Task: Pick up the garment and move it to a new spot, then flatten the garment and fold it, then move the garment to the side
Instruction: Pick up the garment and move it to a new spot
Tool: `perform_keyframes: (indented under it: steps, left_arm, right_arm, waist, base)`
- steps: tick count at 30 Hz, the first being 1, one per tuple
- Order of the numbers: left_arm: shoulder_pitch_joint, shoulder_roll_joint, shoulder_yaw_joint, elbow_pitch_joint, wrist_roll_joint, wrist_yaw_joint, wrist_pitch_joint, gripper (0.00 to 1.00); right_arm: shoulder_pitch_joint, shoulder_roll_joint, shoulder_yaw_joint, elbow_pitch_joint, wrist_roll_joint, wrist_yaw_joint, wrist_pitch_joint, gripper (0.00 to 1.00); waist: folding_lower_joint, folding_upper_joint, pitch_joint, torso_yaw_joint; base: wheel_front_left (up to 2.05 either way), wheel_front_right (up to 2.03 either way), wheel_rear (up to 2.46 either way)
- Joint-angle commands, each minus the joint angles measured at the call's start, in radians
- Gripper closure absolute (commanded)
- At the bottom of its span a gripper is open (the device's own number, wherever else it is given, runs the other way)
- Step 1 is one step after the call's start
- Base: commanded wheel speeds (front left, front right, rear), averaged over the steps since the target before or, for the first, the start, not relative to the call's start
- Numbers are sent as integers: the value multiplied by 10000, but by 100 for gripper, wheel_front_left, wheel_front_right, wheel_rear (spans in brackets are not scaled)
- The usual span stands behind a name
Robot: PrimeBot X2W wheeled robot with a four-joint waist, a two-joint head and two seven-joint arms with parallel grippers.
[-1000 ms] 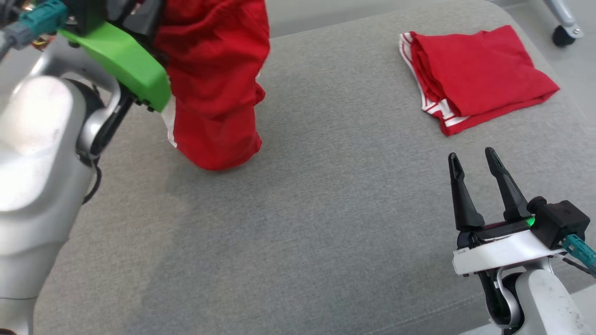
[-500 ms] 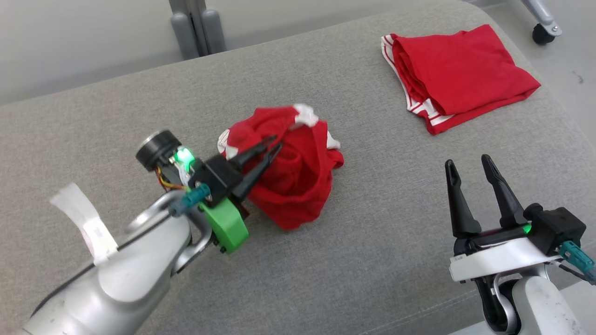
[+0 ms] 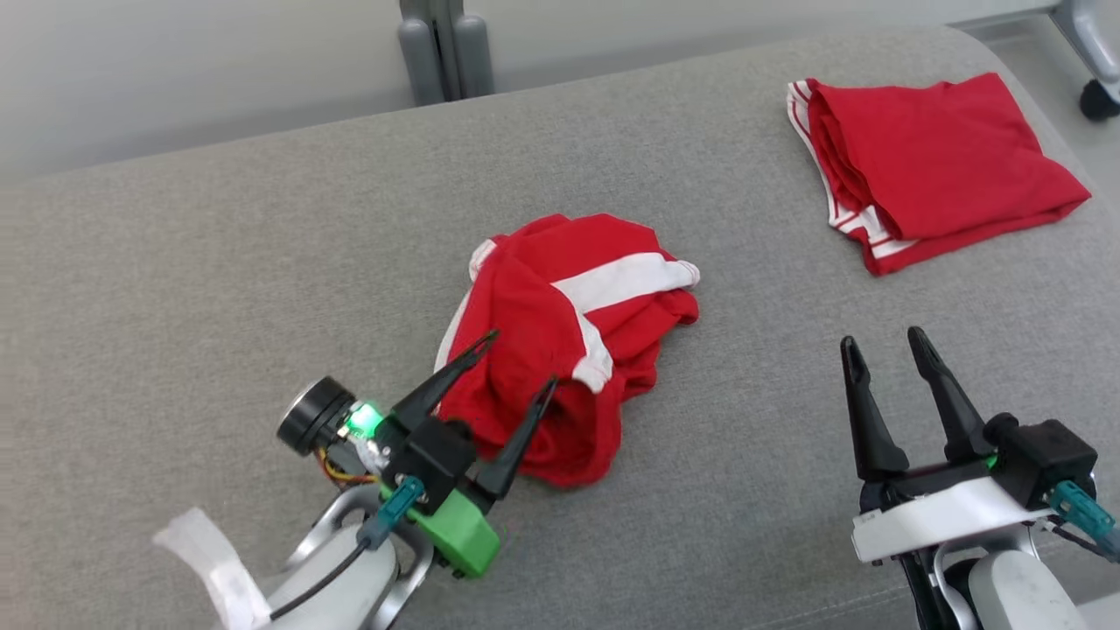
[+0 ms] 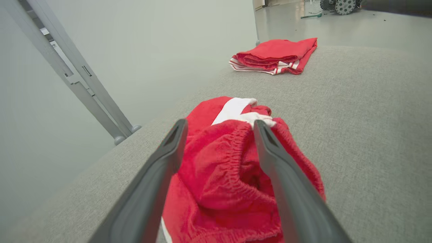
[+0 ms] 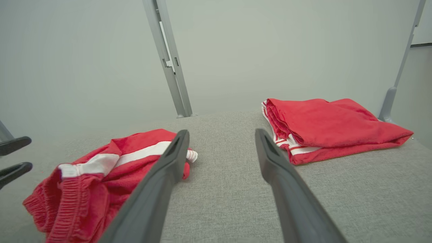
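from my seat i see the garment (image 3: pixel 569 350), red shorts with a white side stripe, lying in a crumpled heap near the middle of the grey cushion (image 3: pixel 219 262), a little left of centre. its elastic waistband is bunched at the near end and the white stripe runs across the top toward the right.

the left gripper (image 3: pixel 523 357) is at the heap's near left edge, pointing far and to the right, with its claw spread wide apart. in the left wrist view the two dark fingers (image 4: pixel 158 175) stand either side of the bunched waistband. the cloth fills the gap between them while resting on the cushion. i cannot tell whether the fingers brush the fabric, but they are not pinching it. a green light (image 3: pixel 363 420) glows on that wrist, and a green bracket (image 3: pixel 455 534) sits under it.

the right gripper (image 3: pixel 882 338) sits at the near right, pointing away from me, claw also apart with bare cushion showing in the gap. it is well apart from the heap and holds nothing.

a second red garment (image 3: pixel 945 166), folded flat with white stripes at its left edge, lies at the far right of the cushion, well apart from the crumpled one. beyond the far edge a grey metal post (image 3: pixel 442 52) stands against a pale wall (image 3: pixel 175 70), and a dark caster wheel (image 3: pixel 1098 98) shows at the far right corner.
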Motion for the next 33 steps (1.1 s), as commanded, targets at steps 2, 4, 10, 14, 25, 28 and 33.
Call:
perform_keyframes:
  steps: [2, 4, 10, 14, 25, 28, 33]
  left_arm:
    - [901, 135, 503, -452, 121, 293, -25, 0]
    - [1752, 100, 1107, -963, -27, 559, -27, 0]
    - [4016, -250, 3118, -2111, -528, 1002, -15, 0]
    - [5154, -808, 4629, -2439, -733, 915, -16, 0]
    - [6756, -2512, 7376, -3097, 151, -699, -15, 0]
    - [7020, -2694, 7600, -3094, 411, -902, -16, 0]
    - [7325, -2794, 7594, -2991, 1087, -1004, -17, 0]
  right_arm:
    - [289, -53, 18, 67, -40, 0, 5, 0]
    - [518, -78, 7, 147, -2, 0, 5, 0]
    - [880, -108, 113, 174, -206, 0, 5, 0]
    - [1043, -36, 124, 237, -279, 0, 5, 0]
    - [2095, 232, 93, 232, -516, 0, 5, 0]
    - [2309, 307, 163, 237, -553, 0, 5, 0]
    - [2488, 395, 250, 242, -523, 0, 5, 0]
  waist:
    - [0, -1, -739, 745]
    - [0, -1, -1128, 1062]
    - [0, -1, -1812, 1732]
    - [0, -1, -2117, 1959]
    - [0, -1, -2457, 1992]
    - [0, -1, -2469, 1914]
    - [0, -1, -2435, 1786]
  base:
    - [0, 0, 0]
    - [0, 0, 0]
    - [0, 0, 0]
    - [0, 0, 0]
    - [0, 0, 0]
    - [0, 0, 0]
    - [0, 0, 0]
